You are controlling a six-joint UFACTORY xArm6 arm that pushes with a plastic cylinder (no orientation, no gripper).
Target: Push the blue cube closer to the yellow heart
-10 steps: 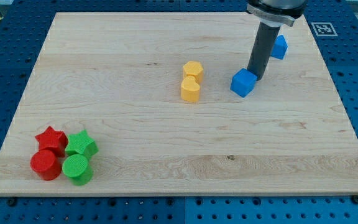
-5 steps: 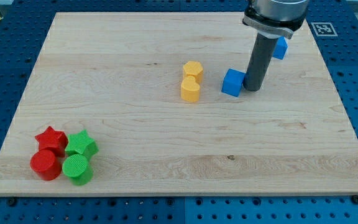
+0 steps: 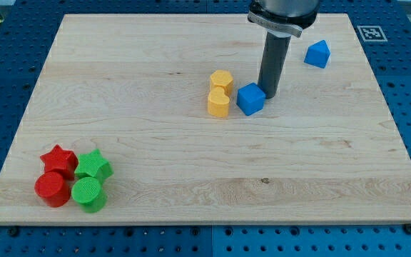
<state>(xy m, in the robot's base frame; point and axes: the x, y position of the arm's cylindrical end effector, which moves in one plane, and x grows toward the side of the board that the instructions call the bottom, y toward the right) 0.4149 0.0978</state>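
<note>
The blue cube (image 3: 250, 99) lies just right of the yellow heart (image 3: 218, 103), almost touching it. A second yellow block (image 3: 222, 80), hexagon-like, sits right above the heart. My tip (image 3: 268, 95) stands against the cube's upper right side. The dark rod rises from there to the view's top.
Another blue block (image 3: 317, 54) lies at the upper right of the wooden board (image 3: 155, 157). A red star (image 3: 58, 159), a red cylinder (image 3: 51, 189), a green star (image 3: 93, 166) and a green cylinder (image 3: 89, 194) cluster at the lower left.
My tip has moved left and pushed the blue cube left, from well apart to right beside the yellow heart. The other blocks have not moved.
</note>
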